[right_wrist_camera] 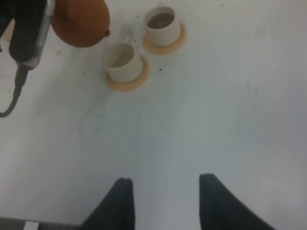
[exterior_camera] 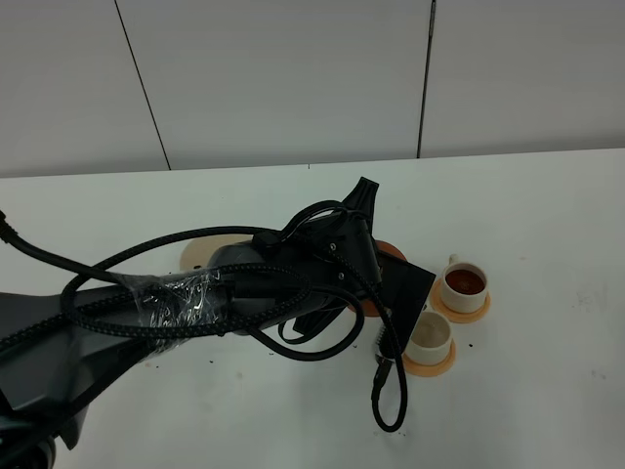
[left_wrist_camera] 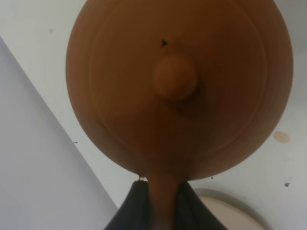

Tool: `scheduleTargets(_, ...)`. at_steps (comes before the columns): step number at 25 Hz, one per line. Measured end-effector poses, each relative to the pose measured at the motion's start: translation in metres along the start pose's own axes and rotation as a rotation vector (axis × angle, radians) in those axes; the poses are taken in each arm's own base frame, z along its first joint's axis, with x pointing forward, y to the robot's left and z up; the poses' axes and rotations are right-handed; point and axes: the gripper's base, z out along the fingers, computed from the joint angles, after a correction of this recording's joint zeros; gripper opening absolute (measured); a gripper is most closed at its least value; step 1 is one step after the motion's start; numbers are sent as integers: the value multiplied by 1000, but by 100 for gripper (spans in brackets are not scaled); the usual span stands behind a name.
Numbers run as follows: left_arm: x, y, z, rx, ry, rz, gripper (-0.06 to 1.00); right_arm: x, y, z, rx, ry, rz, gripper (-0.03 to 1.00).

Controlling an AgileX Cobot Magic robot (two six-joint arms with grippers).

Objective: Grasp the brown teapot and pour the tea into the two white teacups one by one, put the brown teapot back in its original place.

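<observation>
The brown teapot (left_wrist_camera: 177, 86) fills the left wrist view, lid knob facing the camera. My left gripper (left_wrist_camera: 163, 201) is shut on its loop handle. From above, the arm hides most of the teapot (exterior_camera: 393, 251), which sits just left of the two white teacups. The far teacup (exterior_camera: 464, 282) holds dark tea; the near teacup (exterior_camera: 430, 337) looks empty. Each stands on an orange coaster. The cream saucer (exterior_camera: 198, 256) lies bare to the left, behind the arm. The right wrist view shows the teapot (right_wrist_camera: 81, 21) beside the near cup (right_wrist_camera: 122, 60) and my right gripper (right_wrist_camera: 165, 201) open over bare table.
The left arm (exterior_camera: 195, 303) with its looped black cables (exterior_camera: 389, 391) lies across the middle of the white table (exterior_camera: 547, 391), a cable loop hanging close to the near cup. Small dark specks dot the tabletop. A grey panelled wall (exterior_camera: 293, 78) stands behind the table.
</observation>
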Motion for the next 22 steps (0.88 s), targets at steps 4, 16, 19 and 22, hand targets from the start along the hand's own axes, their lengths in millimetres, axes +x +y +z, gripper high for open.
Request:
scheduleTargets(4, -1, 1, 0, -9, -6, 3, 17, 0, 0, 0, 0, 0, 0, 31)
scheduleTargets(16, -5, 3, -2, -36, -17, 27, 17, 0, 0, 0, 0, 0, 0, 31)
scheduleTargets(19, -8, 2, -2, -38, -22, 42, 17, 0, 0, 0, 0, 0, 0, 31)
scheduleTargets(22, -14, 0, -1, -33, -27, 60, 17, 0, 0, 0, 0, 0, 0, 31)
